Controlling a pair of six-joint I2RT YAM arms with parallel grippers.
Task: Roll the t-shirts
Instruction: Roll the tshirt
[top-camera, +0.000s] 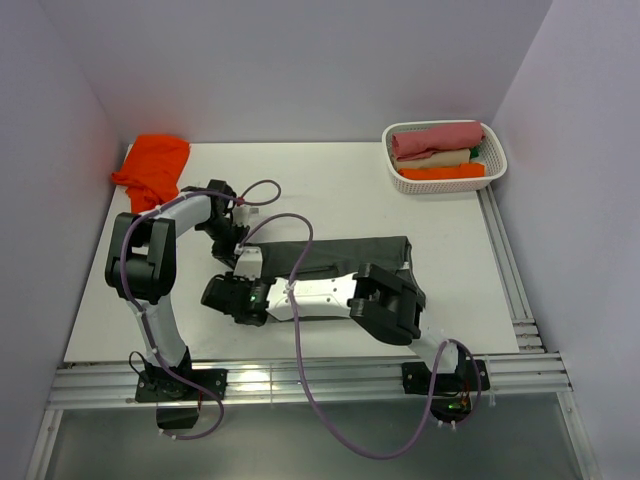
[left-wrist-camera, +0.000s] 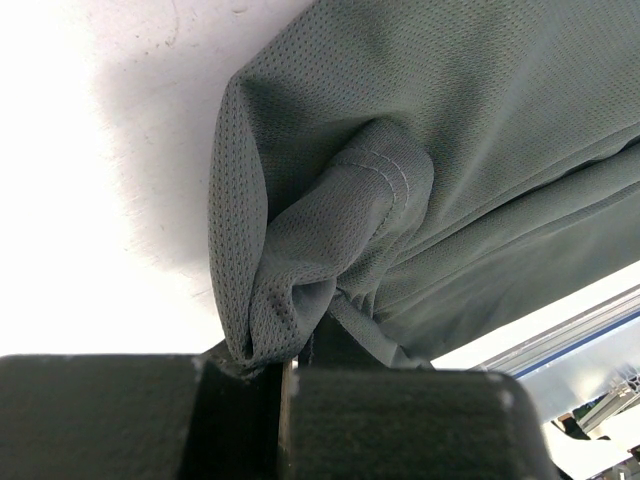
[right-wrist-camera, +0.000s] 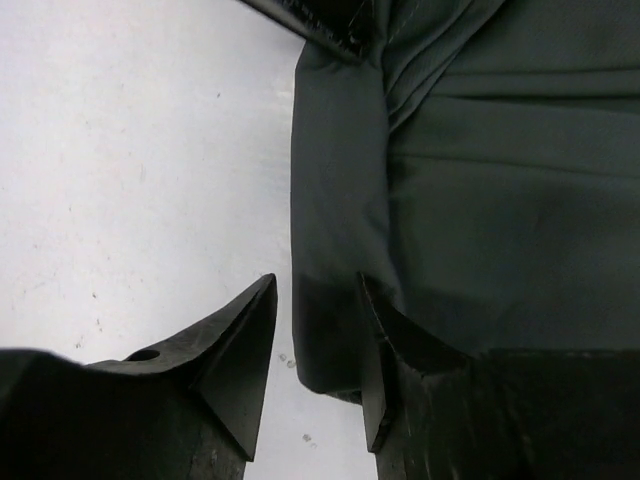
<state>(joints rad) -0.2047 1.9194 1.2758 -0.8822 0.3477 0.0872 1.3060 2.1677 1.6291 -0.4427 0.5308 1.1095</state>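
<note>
Left gripper (left-wrist-camera: 290, 365) jaws closed on bunched fold of charcoal t-shirt (left-wrist-camera: 450, 150), right gripper (right-wrist-camera: 318, 310) jaws parted over shirt edge, gripping nothing, white worktop (right-wrist-camera: 120, 150), orange t-shirt (top-camera: 155, 165) far-left corner

The charcoal t-shirt (left-wrist-camera: 450, 150) is matt, fine-meshed cloth; the table (left-wrist-camera: 90, 220) smooth.

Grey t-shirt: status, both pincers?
Left pincer shut on edge of grey t-shirt. Right pincer open, astride that edge. Shirt lies flat, unrolled. Orange t-shirt, basket off to the sides.
</note>
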